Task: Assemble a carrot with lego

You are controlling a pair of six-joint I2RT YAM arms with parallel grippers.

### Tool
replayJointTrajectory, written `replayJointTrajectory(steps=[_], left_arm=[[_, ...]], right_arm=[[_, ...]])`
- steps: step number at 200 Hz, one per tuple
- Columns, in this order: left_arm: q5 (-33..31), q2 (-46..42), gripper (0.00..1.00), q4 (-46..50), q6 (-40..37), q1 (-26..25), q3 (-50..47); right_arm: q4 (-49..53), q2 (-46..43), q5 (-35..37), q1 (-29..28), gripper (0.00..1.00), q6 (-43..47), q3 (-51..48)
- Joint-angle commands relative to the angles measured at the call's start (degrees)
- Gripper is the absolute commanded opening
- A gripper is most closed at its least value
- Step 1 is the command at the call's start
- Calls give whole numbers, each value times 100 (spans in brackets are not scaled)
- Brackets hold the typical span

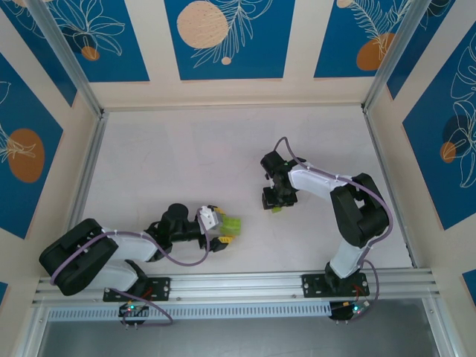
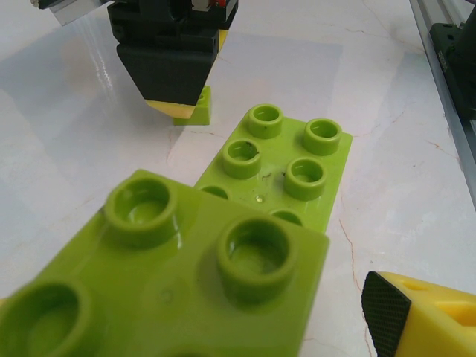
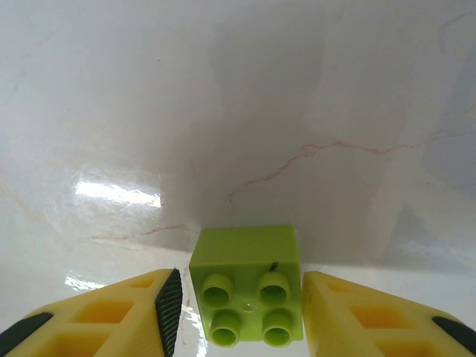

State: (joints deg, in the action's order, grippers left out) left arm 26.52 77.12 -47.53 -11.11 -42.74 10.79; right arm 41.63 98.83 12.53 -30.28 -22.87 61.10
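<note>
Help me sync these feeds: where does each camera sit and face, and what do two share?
Top external: above and behind the bases, looking down at the white marble table; left arm and right arm show.
Left wrist: low, facing past large lime-green studded plastic bricks toward the right arm's fingers; one own yellow finger shows.
Right wrist: looking down at a small lime-green four-stud square plastic brick between its own yellow fingers.
Shared: that small brick also shows in left wrist and top views.
</note>
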Motion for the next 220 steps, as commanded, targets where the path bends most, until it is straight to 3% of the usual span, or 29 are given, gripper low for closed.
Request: replayJointTrajectory(steps=[1, 80, 174, 220], left_arm=[[133, 78, 86, -91, -137, 74, 95], [111, 83, 86, -82, -145, 74, 112], [407, 268, 87, -199, -197, 280, 284], [665, 382, 86, -187, -244, 358, 400]], right_arm=[[126, 99, -150, 31, 46, 37, 25], [189, 80, -120, 49, 35, 36, 25], [1405, -957, -59, -326, 34, -188, 723], [1463, -1058, -130, -415, 34, -286, 666]])
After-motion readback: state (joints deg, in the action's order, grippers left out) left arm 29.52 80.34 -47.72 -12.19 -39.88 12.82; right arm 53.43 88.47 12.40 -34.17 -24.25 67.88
